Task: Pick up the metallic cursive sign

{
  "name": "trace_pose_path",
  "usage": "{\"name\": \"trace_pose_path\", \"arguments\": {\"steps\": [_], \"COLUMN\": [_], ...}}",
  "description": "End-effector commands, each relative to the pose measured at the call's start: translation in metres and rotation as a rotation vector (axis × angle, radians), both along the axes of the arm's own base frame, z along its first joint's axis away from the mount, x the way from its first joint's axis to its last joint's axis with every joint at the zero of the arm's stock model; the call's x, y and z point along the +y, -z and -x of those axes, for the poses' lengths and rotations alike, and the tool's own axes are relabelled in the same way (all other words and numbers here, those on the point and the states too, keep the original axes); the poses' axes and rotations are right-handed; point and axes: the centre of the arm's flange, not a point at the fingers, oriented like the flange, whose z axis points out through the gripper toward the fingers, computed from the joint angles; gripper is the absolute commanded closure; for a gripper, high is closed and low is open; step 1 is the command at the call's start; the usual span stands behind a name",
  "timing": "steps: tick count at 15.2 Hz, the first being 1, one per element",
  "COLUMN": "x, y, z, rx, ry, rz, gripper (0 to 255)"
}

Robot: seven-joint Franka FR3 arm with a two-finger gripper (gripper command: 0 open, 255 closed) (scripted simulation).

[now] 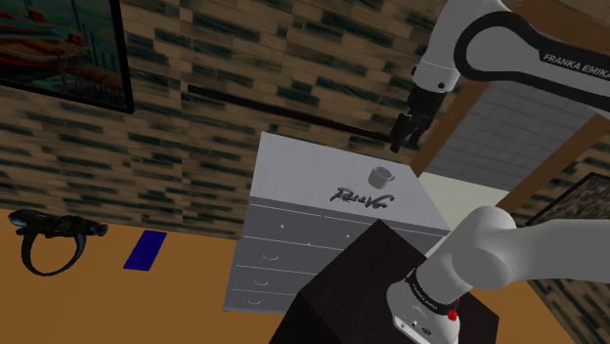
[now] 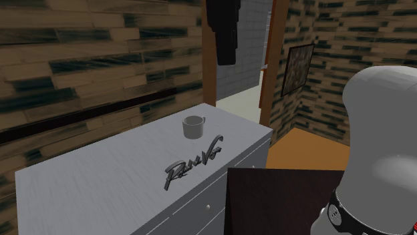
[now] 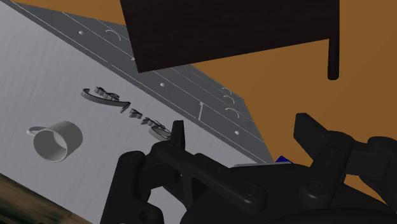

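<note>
The cursive sign is a dark grey metallic script lying flat on the pale grey dresser top, near its front edge. In the second exterior view the sign lies just in front of a small grey mug. My black gripper hangs high above the dresser's back corner, beyond the mug and well clear of the sign. From the wrist, the gripper is open with nothing between its fingers, and the sign and mug lie far below.
The mug stands upright a short way behind the sign. The dark stand box sits against the dresser front. A blue flat object and a black headset-like thing lie on the orange floor. A brick-pattern wall runs behind the dresser.
</note>
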Motion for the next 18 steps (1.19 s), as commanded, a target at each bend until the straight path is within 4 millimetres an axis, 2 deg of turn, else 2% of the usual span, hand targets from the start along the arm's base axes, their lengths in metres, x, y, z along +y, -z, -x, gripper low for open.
{"name": "trace_pose_path", "arguments": {"steps": [1,18], "x": [0.0,-0.147], "y": [0.0,0.17], "z": [0.0,-0.039], "rx": [0.0,0.059], "ry": [0.0,-0.084], "rz": [0.0,-0.033], "gripper": [0,0]}}
